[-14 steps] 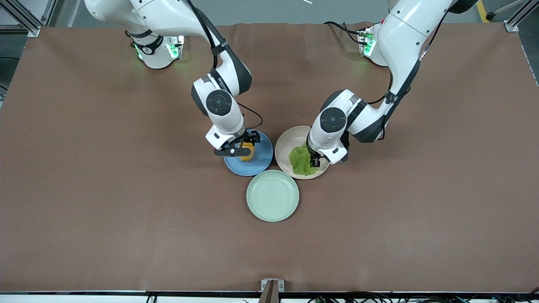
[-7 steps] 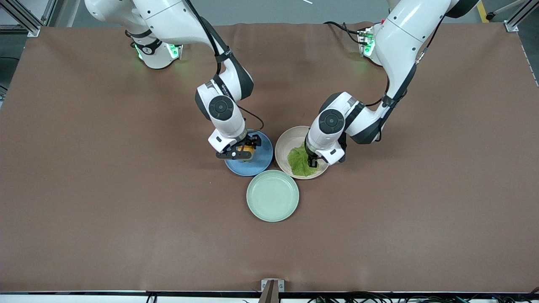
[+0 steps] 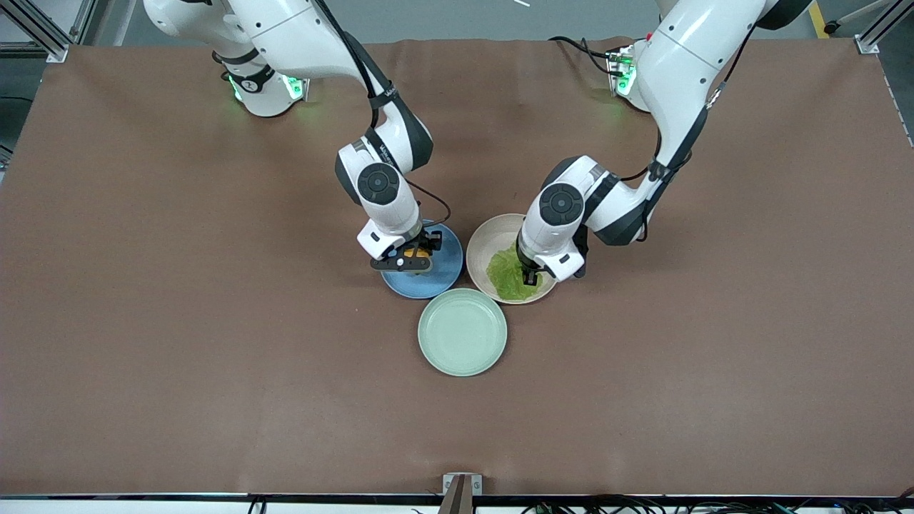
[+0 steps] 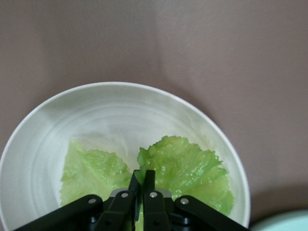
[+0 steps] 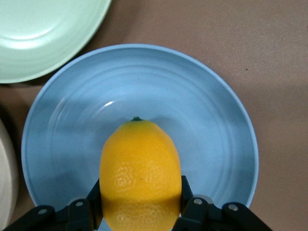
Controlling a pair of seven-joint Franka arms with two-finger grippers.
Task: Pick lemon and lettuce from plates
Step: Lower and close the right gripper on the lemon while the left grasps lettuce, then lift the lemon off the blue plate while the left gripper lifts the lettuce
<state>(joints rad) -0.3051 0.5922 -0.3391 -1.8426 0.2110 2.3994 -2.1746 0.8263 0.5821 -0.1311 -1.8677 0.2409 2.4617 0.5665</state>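
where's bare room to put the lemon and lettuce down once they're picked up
The mint-green plate holds nothing. Bare brown table stretches from the three plates toward both arms' ends. It is crowded where the right gripper grips the lemon over the blue plate and the left gripper pinches the lettuce in the cream plate.

Yellow-orange lemon (image 5: 140, 173); green lettuce (image 4: 183, 171)

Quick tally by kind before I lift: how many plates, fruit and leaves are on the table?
Plates: 3 (blue plate, beige plate, mint-green plate)
Fruit: 1 (lemon, in the right gripper)
Leaves: 1 (lettuce, pinched by the left gripper)
Total: 5
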